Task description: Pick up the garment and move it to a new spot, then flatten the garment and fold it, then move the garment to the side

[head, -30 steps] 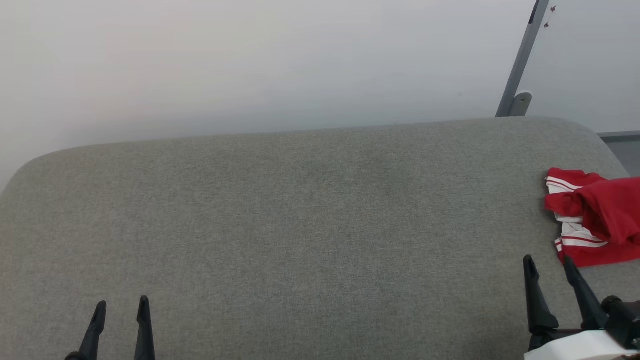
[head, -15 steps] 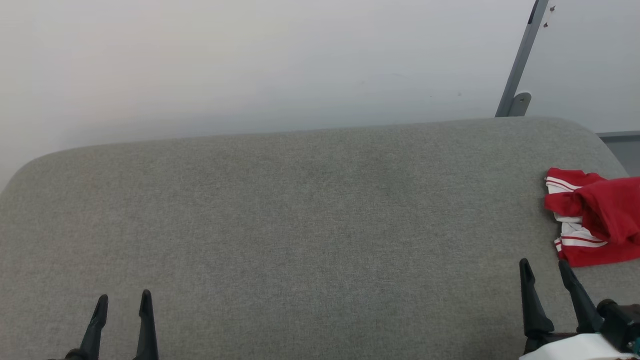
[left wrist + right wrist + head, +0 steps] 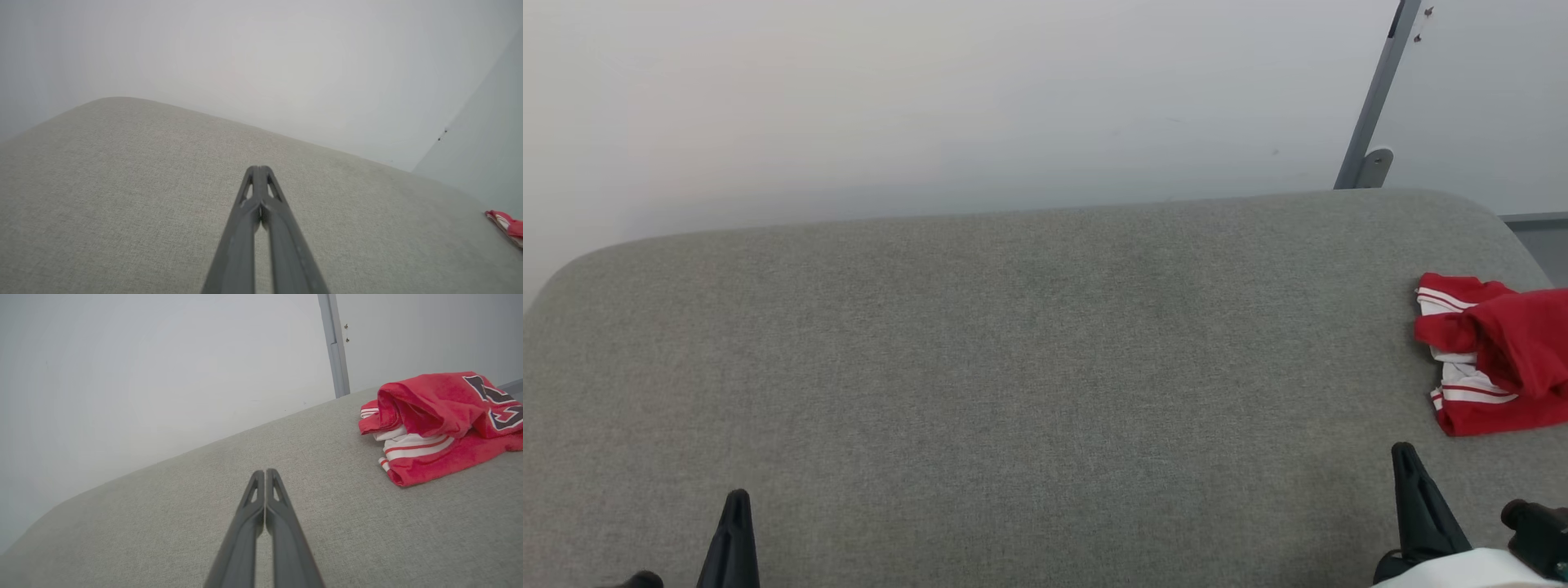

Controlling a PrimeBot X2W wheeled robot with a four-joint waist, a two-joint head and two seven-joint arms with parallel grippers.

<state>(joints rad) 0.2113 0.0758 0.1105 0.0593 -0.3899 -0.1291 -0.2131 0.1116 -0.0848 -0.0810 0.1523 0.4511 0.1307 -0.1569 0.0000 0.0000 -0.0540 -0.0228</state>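
Observation:
The garment (image 3: 1494,351) lies folded in a loose bundle at the right edge of the grey cushioned surface (image 3: 1029,359): red fabric, white sleeve layers with red stripes, and white-outlined print on top in the right wrist view (image 3: 441,424). Its red edge also peeks in at the far right of the left wrist view (image 3: 506,223). My right gripper (image 3: 1406,459) is shut and holds nothing, low at the right, just short of the garment; its fingertips (image 3: 264,473) meet. My left gripper (image 3: 737,505) is shut and holds nothing at the lower left, with its fingers (image 3: 258,170) pressed together.
A pale wall rises behind the cushion. A grey metal post (image 3: 1376,98) with a bracket stands at the back right, also visible as a post (image 3: 335,347) in the right wrist view. The cushion's rounded back edge (image 3: 1013,214) runs across the scene.
Both grippers have closed: each showed two spread fingers before and shows one joined tip now. Both have drawn back lower in the head view. The garment has not moved.

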